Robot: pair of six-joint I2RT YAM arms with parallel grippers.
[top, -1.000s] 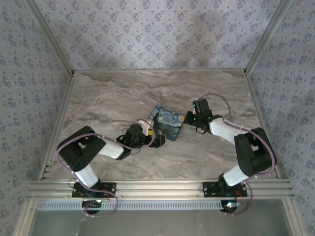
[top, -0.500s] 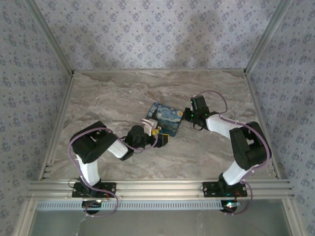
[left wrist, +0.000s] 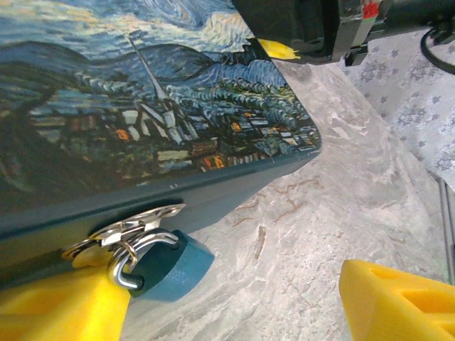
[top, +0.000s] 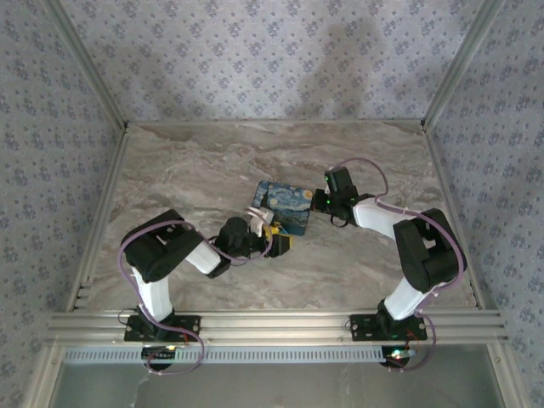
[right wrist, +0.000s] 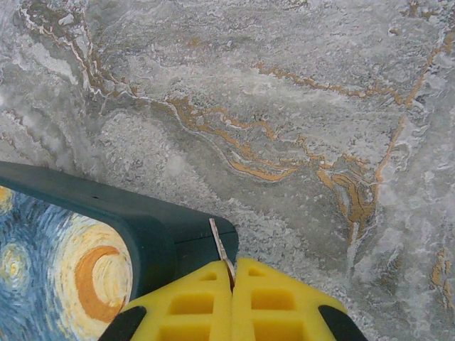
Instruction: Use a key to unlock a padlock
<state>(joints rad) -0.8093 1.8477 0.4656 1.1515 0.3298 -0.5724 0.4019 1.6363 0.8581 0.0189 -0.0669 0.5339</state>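
The padlock [left wrist: 170,266] hangs from the clasp [left wrist: 135,224] of the box [left wrist: 142,106]. It looks small, hard and free to swing, so it is best pinched across its blue body. The left gripper [left wrist: 227,305] gapes wide and empty, one finger beside it. The right gripper [right wrist: 232,280] pinches the key [right wrist: 217,241], a thin, slippery blade crowded by the box corner.

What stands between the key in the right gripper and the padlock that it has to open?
The painted box itself does. The right gripper pinches the key at one corner of the box, while the padlock hangs from the hasp on another side, by the left gripper. The key probably must go around it.
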